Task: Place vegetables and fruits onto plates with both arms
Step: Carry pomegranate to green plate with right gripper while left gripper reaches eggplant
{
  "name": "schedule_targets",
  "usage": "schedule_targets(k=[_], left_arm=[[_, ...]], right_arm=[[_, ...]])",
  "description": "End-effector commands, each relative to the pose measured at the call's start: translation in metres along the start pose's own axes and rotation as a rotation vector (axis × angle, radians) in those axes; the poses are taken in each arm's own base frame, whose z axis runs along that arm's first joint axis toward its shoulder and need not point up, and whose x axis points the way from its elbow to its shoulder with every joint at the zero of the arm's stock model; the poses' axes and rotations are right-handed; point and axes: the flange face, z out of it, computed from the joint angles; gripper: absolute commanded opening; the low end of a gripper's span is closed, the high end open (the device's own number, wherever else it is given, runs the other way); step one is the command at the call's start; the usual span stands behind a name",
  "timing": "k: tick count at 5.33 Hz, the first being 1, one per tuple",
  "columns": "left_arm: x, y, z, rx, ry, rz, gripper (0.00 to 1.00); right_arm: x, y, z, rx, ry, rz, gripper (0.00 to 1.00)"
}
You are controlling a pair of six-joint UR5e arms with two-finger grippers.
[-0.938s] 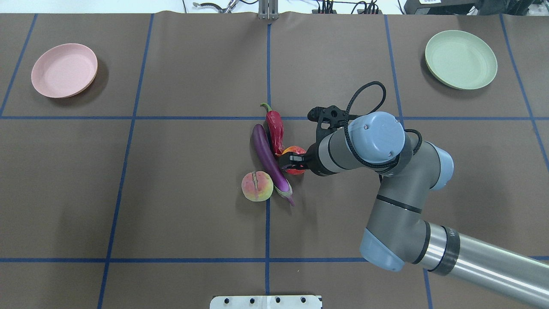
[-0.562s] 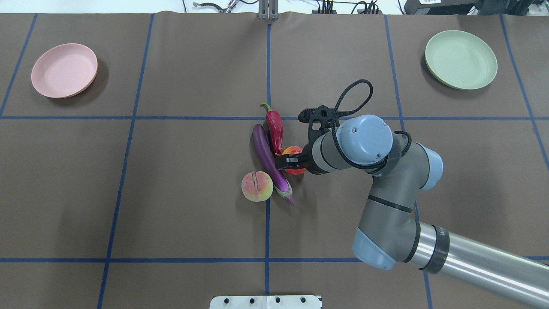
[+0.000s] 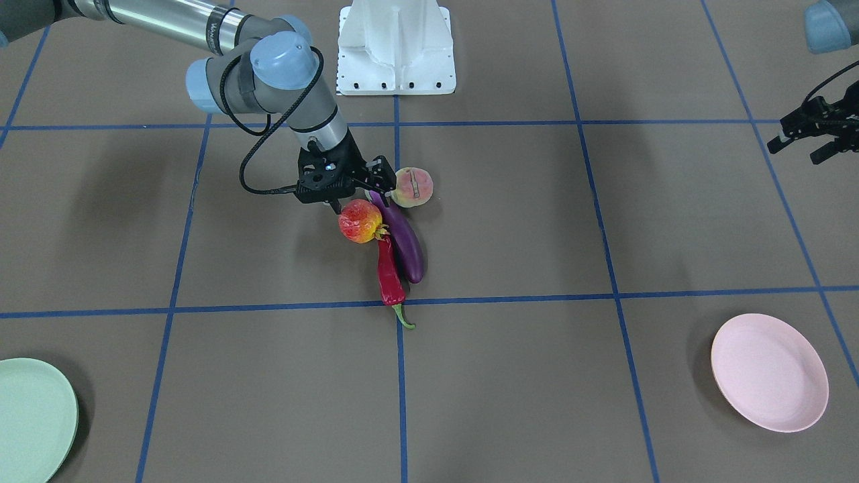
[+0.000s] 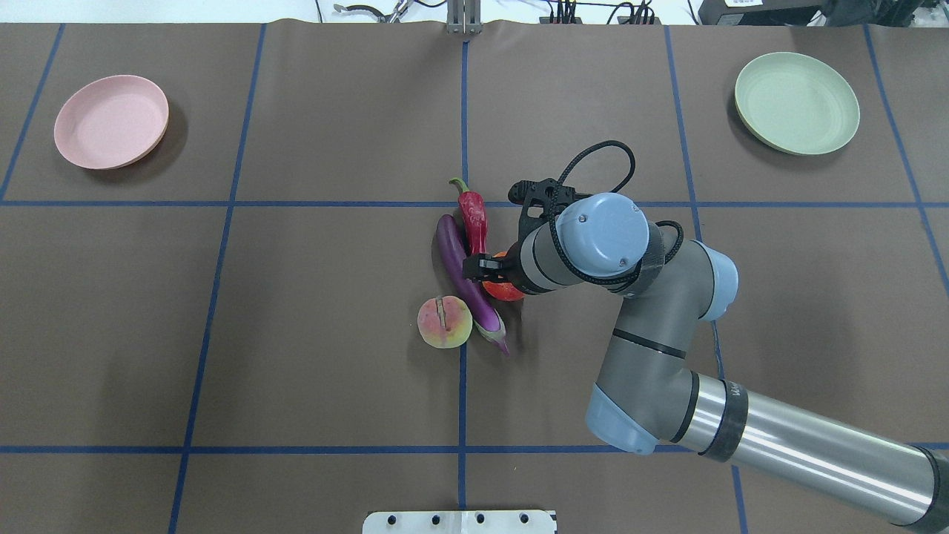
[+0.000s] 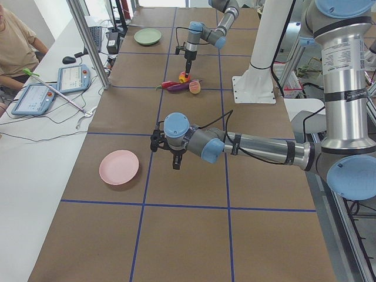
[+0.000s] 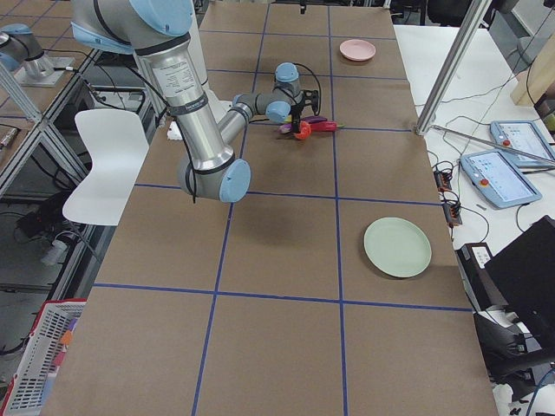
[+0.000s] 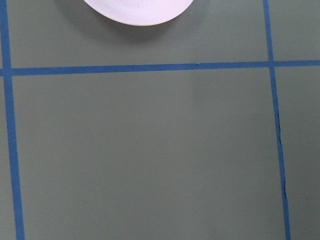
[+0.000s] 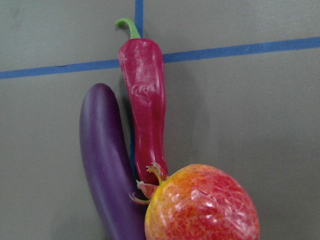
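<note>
Left jaws: spread, hanging above bare worktop point(image 3: 604, 416). The pink plate point(image 3: 769, 373) lies beyond them, away from the robot.

Right jaws: spread, poised low over the bumpy fruit point(image 3: 360, 221). The eggplant point(image 3: 406, 245) touches the fruit on the jaws' left, with the peach point(image 3: 413, 187) beside its cap end. The chili point(image 3: 389, 272) lies ahead of the jaws. The green plate point(image 3: 33, 419) sits well apart, ahead and to their right.

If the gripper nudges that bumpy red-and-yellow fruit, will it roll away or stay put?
It will probably roll, since the bumpy fruit is round. Its crown sits against the chili and the eggplant lies alongside, so they may block that side. The bumpy skin should offer some grip.
</note>
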Motion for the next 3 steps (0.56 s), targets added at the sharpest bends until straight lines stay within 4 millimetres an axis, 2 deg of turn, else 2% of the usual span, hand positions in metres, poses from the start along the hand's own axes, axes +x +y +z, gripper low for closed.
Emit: schedule_targets(k=[1, 3], left_arm=[[-0.0001, -0.0001, 0.0000, 0.001, -0.001, -0.001, 1.00], [0.0012, -0.0001, -0.0008, 0.002, -0.001, 0.002, 1.00]], right_arm=[[0.0080, -0.0061, 0.0104, 0.007, 0.031, 0.018, 0.98], [0.0132, -0.0100, 0.0190, 0.013, 0.052, 0.024, 0.96]])
